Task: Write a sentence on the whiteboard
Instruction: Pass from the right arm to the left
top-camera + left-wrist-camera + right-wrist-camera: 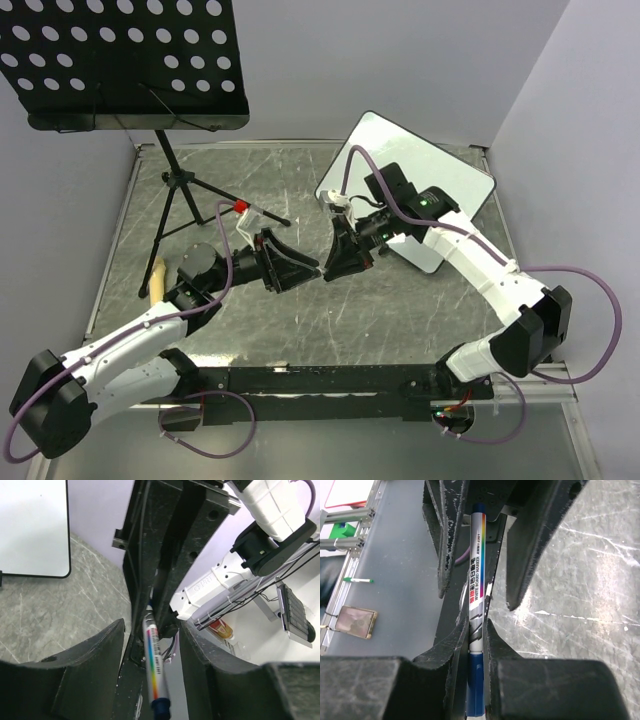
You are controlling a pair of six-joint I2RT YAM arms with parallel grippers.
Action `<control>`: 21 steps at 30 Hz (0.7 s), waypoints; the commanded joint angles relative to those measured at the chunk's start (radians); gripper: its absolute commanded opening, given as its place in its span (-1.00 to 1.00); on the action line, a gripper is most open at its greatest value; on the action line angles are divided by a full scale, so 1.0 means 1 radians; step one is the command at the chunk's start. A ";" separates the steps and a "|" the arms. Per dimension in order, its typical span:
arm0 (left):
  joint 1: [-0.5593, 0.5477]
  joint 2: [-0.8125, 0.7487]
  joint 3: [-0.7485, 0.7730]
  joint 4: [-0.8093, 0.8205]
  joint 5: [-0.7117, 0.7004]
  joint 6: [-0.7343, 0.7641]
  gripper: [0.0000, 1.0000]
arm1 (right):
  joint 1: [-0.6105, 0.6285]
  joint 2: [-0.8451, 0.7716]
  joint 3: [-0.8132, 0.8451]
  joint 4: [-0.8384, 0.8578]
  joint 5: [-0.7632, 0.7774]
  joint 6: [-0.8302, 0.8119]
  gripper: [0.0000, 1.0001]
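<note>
The whiteboard [455, 165] stands tilted at the far right of the surface [300, 330], beyond and to the right of the right pincer [345, 262]; the right arm reaches across its lower part, so that arm is plainly the nearer one. The parts of the board that show are blank; no blue writing can be seen on them.

The right pincer is pressed together on a marker [476, 570], pinching its barrel close to one blue end. The marker's long axis runs straight out from those fingers toward the left pincer [288, 268], roughly level with the surface and pointing away from the board. The left pincer is spread, with one finger on either side of the marker's other blue end; in the left wrist view neither finger appears to touch it. I cannot tell from these views which end carries the cap, or whether the tip is bare.

As I judge it, the coming move turns on this: the marker points toward the left arm, while the board lies behind the right pincer; the left pincer is about to close on the marker and take it over, and then the right pincer will let go.
</note>
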State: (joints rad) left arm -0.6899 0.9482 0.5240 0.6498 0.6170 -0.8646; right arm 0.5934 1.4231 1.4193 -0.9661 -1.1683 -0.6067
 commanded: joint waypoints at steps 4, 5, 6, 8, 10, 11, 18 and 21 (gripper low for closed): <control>0.000 -0.005 0.022 0.086 0.021 -0.017 -0.01 | 0.006 0.020 0.050 0.036 0.009 0.019 -1.00; -0.002 -0.005 0.024 0.077 0.021 -0.013 -0.03 | 0.008 0.022 0.049 0.044 0.013 0.024 -1.00; 0.000 -0.005 0.025 0.074 0.023 -0.011 -0.03 | 0.008 0.022 0.049 0.046 0.012 0.027 -1.00; 0.000 -0.003 0.028 0.060 0.026 -0.005 -0.05 | 0.006 0.023 0.052 0.046 0.013 0.030 -1.00; 0.000 -0.002 0.028 0.053 0.026 0.001 -0.07 | 0.006 0.023 0.053 0.049 0.015 0.035 -1.00; 0.000 -0.002 0.031 0.033 0.024 0.007 -0.09 | 0.005 0.022 0.053 0.052 0.018 0.036 -1.00; 0.000 -0.029 0.068 -0.126 -0.023 0.102 -0.10 | 0.005 0.013 0.038 0.069 0.032 0.051 -1.00; 0.000 -0.046 0.074 -0.153 -0.039 0.121 -0.10 | 0.005 0.010 0.029 0.076 0.041 0.058 -1.00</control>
State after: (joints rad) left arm -0.6899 0.9390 0.5457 0.5438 0.6071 -0.8070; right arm 0.5934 1.4425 1.4250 -0.9306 -1.1301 -0.5583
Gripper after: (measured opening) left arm 0.450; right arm 0.176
